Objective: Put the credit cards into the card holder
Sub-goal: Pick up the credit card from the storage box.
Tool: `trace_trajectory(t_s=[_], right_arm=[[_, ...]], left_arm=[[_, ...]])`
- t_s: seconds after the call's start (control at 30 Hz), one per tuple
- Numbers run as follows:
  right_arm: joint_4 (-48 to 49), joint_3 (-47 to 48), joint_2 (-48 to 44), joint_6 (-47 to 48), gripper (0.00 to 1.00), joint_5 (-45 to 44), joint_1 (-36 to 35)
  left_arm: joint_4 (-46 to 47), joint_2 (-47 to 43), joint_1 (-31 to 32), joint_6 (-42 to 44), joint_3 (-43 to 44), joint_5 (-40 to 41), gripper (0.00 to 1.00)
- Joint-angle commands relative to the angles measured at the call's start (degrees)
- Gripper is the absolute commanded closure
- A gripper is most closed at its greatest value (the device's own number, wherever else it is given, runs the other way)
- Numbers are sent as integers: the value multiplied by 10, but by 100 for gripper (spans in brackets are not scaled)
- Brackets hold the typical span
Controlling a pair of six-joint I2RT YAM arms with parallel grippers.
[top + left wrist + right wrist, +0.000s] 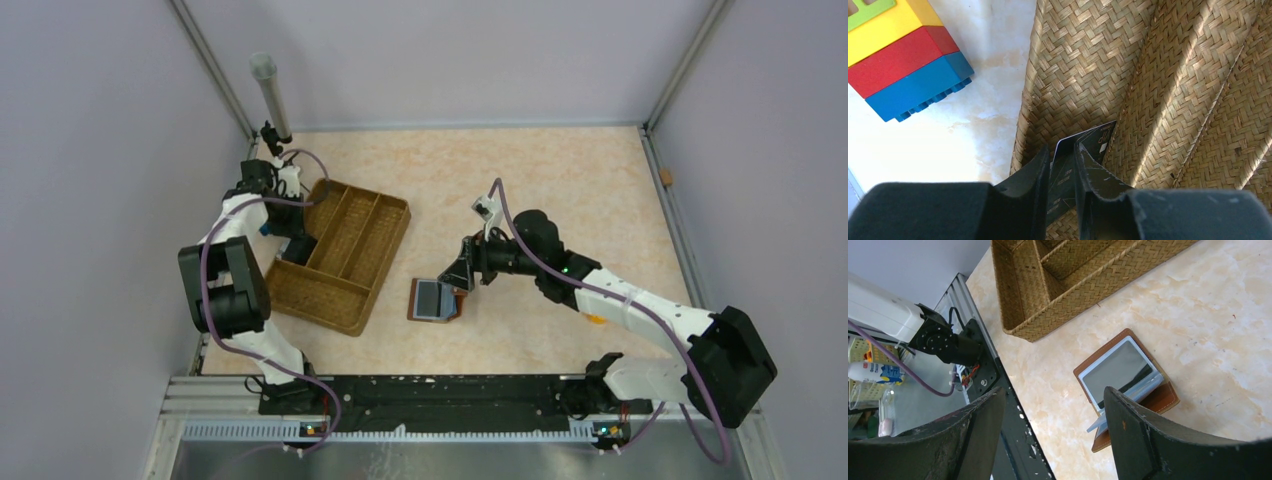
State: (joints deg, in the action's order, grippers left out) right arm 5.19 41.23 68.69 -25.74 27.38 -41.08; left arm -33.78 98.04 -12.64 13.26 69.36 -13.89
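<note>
- The tabletop [560, 190] is pale marbled beige and carries everything.
- The woven tray [345, 255] is brown and split into long compartments. It lies on the left half of the tabletop, set at a slant to the edges.
- The right hand [1054, 395] hovers above the card holder with its fingers spread wide and nothing between them. In the top view the right hand [462, 272] sits just beside the holder's far right corner.
- The left hand [1062, 150] reaches down into the tray, in the compartment that runs along the outer wall. Its fingers stand narrow, one on each side of the dark credit card. Whether they press on the card cannot be told.
- The toy block [903, 55] is stacked in green, yellow, red and blue layers. It lies on the tabletop outside the tray's outer wall, near that wall but apart from it.
- The card holder [1168, 399], brown and leather-like, lies open on the tabletop, near the tray's near corner without touching it.
- The holder's own clear sleeve, grey and glossy with a pale border, lies flat on the holder's open face. One end meets a pale pocket strip.
- The dark credit card [1095, 137] stands tilted on edge inside the tray, close to the woven wall.
</note>
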Motion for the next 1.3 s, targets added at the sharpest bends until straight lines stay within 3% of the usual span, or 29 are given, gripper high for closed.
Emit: trace_trajectory(t_s=[0.0, 0.6, 1.27], right_arm=[[36, 3, -6, -1, 29, 10, 6], [43, 3, 2, -2, 29, 15, 11], [51, -1, 11, -9, 29, 20, 13]], left_arm=[[-8, 9, 9, 11, 19, 2, 76], [-34, 22, 33, 16, 21, -24, 81], [-37, -3, 41, 2, 21, -132, 77]])
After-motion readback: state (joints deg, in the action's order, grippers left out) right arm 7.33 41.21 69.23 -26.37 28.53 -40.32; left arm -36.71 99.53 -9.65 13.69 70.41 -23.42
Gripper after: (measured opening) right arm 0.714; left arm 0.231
